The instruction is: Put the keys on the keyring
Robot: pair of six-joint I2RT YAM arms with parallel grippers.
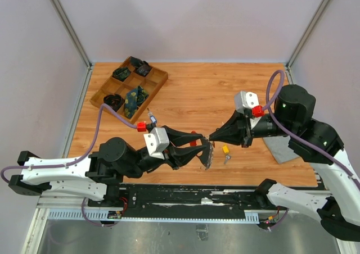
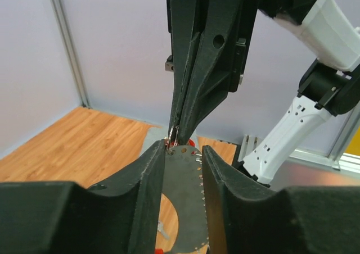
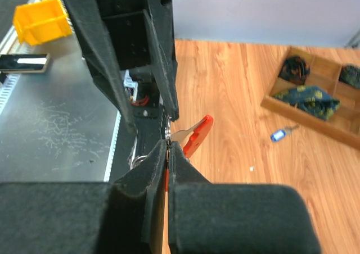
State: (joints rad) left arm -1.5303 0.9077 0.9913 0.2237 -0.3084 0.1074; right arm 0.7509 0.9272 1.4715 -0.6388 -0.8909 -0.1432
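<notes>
The top camera looks down from behind the arms, well back. Each wrist camera sits close behind its own jaws, facing along them. All views share the jaws' meeting place at the keyring (image 1: 208, 154).

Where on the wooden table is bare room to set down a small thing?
Free: the wooden tabletop between the wooden compartment tray and the right arm, up to the far edge. Crowded: the near middle, where the left claw and right claw meet at the glittery silver keyring, the yellow-headed key and blue-headed key close by.
</notes>
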